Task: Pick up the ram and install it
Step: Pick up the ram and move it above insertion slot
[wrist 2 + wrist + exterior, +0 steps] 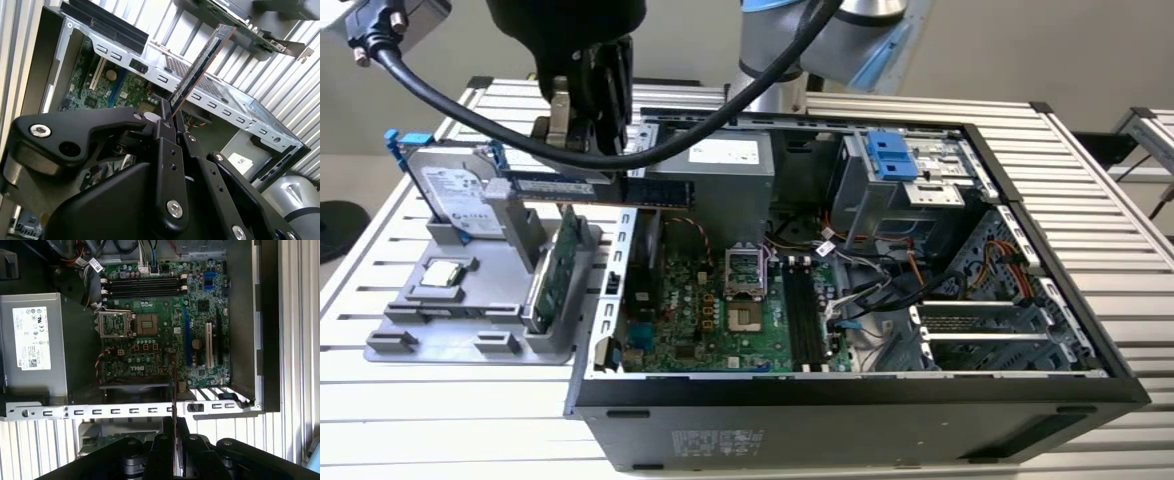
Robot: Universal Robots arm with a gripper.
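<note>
**Gripper** [580, 150]: your black two-finger tool hangs at the exterior view's upper left, above the side of the open computer case [854, 400] that faces the grey fixture [454, 345]. It is clamped on the ram. In the second wrist view the gripper [170, 114] pinches the middle of the board between its fingers [166, 150]. In the first wrist view the gripper [173, 422] grips the same thin edge.

**Ram** [607, 189]: a long dark green stick held level and clear of every surface. Its length reaches out to both sides of the fingers in the exterior view.
- In the second wrist view the ram [202, 65] juts out from the fingers, edge-on, over the case's perforated metal wall.
- In the first wrist view the ram [173, 385] shows as a thin dark line crossing that slotted wall [125, 411].
- It is not seated, and it is well apart from the memory slots.

**Motherboard** [707, 320]: green, lying flat on the case floor. It is also in the first wrist view [160, 340].
- Memory slots [803, 315], [145, 287]: dark and parallel.
- Processor socket [744, 275], [135, 325]: just beside the memory slots.

**Power supply** [727, 158], [32, 340]: a grey box with a pale label, inside the case.

**Grey fixture**: it rests on the slatted table [454, 415], at the exterior view's left of the case. It holds:
- Hard drive [454, 190]: silver with blue rails, standing on edge.
- Expansion card [558, 275]: green and upright, near the case wall.
- Processor chip [447, 272]: lying flat.
</note>
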